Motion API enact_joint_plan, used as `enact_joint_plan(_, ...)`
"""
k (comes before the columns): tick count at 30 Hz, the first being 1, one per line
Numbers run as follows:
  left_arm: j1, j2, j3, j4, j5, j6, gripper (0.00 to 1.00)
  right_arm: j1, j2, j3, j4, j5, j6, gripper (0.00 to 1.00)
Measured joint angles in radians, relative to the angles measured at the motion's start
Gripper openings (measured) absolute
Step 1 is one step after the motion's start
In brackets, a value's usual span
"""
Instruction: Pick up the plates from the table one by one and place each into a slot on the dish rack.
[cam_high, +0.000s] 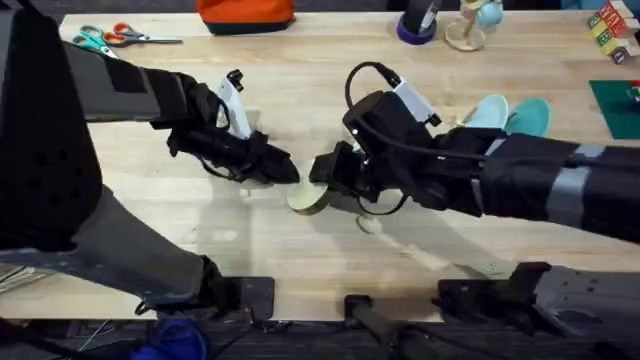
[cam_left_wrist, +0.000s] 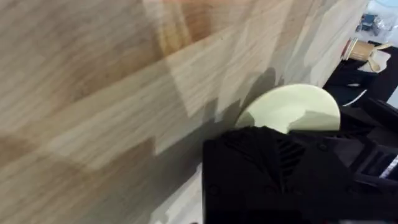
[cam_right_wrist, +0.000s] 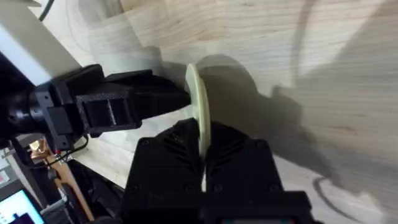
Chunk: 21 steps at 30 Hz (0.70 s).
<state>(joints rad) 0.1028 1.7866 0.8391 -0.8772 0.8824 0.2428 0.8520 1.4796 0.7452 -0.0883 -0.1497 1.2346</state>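
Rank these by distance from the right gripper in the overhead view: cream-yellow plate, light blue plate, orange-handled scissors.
1. Cream-yellow plate, gripped on edge by the right gripper at the table's middle.
2. Light blue plate, farther right.
3. Orange-handled scissors, far-left corner.

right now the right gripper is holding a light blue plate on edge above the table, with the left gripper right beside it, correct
Not quite: the plate clamped on edge in the right gripper is pale cream-yellow, not light blue, as the right wrist view shows. The left gripper is indeed right beside it, above the table.
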Motion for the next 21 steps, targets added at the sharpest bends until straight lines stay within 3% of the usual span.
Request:
enact_joint_plan(5,-0.005,0.0,0.019,-0.039,-0.023,0.006,0.041,0.0,0.0,0.0,0.002,-0.002,-0.001,0.033)
enact_joint_plan(11,-0.018,0.0,0.082,-0.116,-0.119,0.012,0.041,-0.008,0.001,0.0,0.005,-0.009,-0.012,0.03)
enact_joint_plan(16,-0.018,-0.019,0.177,-0.175,-0.177,0.012,0.041,-0.028,0.002,0.0,0.006,-0.024,-0.016,0.029)
enact_joint_plan(21,-0.018,-0.122,0.305,-0.268,-0.281,0.012,0.041,-0.065,0.013,0.0,0.031,-0.069,-0.084,0.031)
